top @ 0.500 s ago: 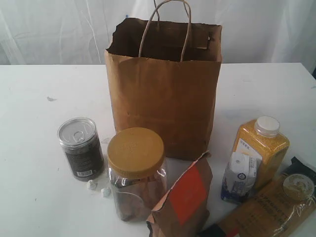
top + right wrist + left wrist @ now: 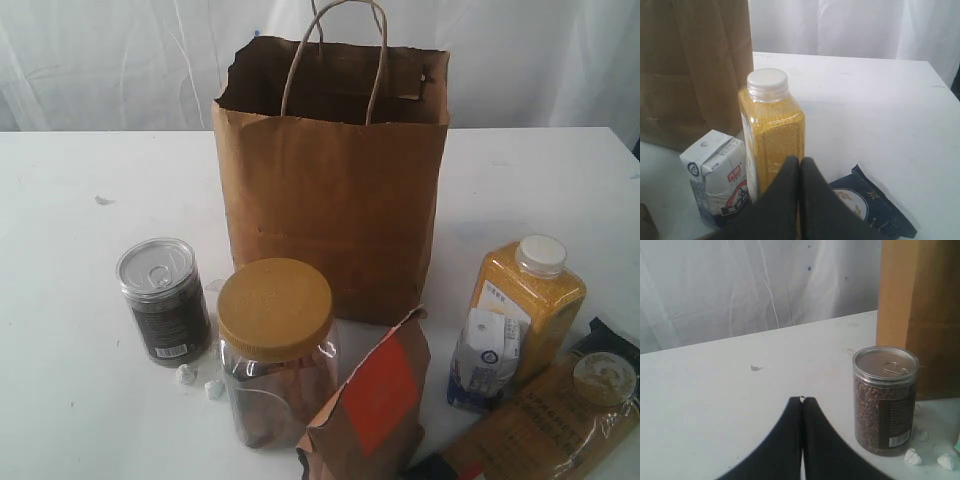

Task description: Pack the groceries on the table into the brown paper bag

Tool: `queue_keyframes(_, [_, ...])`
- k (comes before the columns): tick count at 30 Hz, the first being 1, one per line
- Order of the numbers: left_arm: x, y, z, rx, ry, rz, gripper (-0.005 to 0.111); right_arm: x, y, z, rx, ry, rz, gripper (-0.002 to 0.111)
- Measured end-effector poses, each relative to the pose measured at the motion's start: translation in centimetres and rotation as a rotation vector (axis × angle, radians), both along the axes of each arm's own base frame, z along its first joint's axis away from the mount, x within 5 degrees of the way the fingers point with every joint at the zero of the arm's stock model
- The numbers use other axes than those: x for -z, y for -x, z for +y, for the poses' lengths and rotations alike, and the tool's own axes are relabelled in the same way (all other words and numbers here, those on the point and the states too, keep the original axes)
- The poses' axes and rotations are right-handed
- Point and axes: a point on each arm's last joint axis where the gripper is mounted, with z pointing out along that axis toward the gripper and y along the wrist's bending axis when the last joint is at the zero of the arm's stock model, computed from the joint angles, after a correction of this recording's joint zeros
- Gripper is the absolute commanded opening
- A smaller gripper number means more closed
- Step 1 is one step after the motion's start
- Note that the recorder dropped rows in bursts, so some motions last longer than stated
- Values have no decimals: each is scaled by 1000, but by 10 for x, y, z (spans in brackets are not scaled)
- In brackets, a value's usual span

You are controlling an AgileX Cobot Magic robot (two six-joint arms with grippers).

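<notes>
**Six groceries still waiting, both grippers closed and empty**

At the left, the left gripper [image 2: 801, 400] is hanging over the large flat white tabletop [image 2: 70, 400] with its black fingers pressed together on nothing. The dark cylindrical can with the silver pull-tab lid [image 2: 163, 300] is standing near it. Next come the clear plastic jar with the tan screw lid [image 2: 277, 350] and, behind it, the tall brown kraft paper bag [image 2: 335, 200], standing open and upright. The small brown pouch with the orange-red label [image 2: 375, 405] is leaning in front of the bag.

Further right, the small white-blue carton [image 2: 485, 360] is touching the yellow white-capped bottle [image 2: 525, 300]. The long spaghetti packet [image 2: 545, 430] is lying beside them, its dark end possibly a separate wrapper. The right gripper [image 2: 800, 160] is likewise pinched closed and empty, aiming at the bottle.

Nothing is differing from half a second ago, so packing is probably only beginning.
</notes>
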Motion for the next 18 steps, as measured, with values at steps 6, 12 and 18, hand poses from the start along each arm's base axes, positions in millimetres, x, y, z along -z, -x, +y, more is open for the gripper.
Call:
queue_keyframes(6, [-1, 0, 0, -2, 2, -9, 0, 0, 0, 0, 2, -9, 2, 0])
queue_keyframes(12, [-1, 0, -1, -13, 468, 112, 0, 0, 0, 0, 4, -19, 3, 0])
queue_keyframes(18, [-1, 1, -2, -28, 870, 229, 0, 0, 0, 0, 4, -19, 3, 0])
